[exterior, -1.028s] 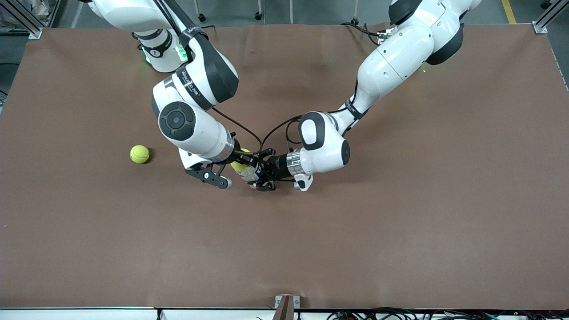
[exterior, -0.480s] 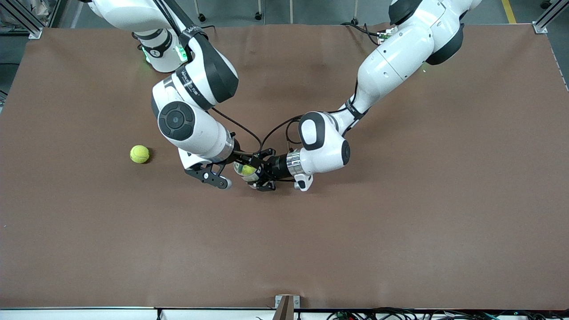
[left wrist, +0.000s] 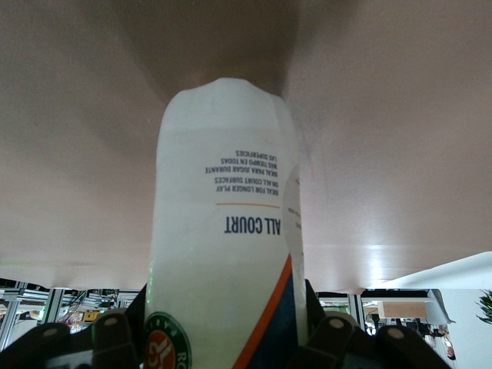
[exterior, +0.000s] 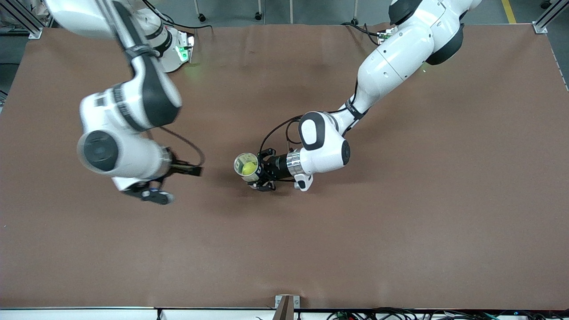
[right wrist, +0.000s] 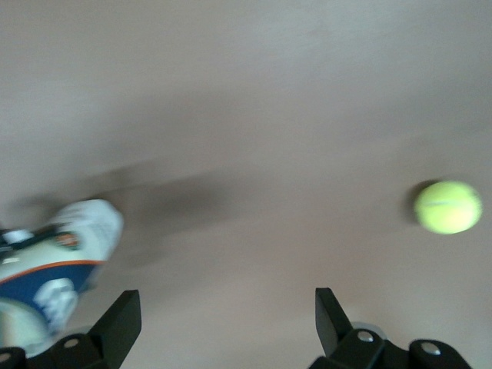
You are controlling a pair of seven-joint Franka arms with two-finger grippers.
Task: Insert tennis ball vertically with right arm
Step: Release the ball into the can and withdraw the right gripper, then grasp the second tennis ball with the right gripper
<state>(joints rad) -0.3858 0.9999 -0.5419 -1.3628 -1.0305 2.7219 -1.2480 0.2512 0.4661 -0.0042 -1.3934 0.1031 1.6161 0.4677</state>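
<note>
**Ball in the can, right arm clear of it**

At the centre of the front view a clear tennis-ball can (exterior: 247, 167) is held tilted above the brown table (exterior: 400, 222), its open mouth facing partly sideways. The left gripper (exterior: 262, 173) clamps its wall from the side, fingers closed narrowly around it; in the left wrist view the printed label (left wrist: 246, 200) fills the frame between the gripper's black knuckles. Holding the can steady is, by my reading, what lets a ball go into it. One tennis ball (exterior: 248, 168) sits inside the can, seen through the mouth, so the insertion looks done.

The right arm (exterior: 129, 111) is at the left of the front view, blurred. The right gripper (exterior: 153, 193) hangs over bare table, well apart from the can, toward the right arm's end. Its jaws stand wide and hold nothing: in the right wrist view the two fingers (right wrist: 332, 315) are spread with only table between them.

That same view shows a second tennis ball (right wrist: 447, 207) lying loose on the table at the right of the frame.
</note>
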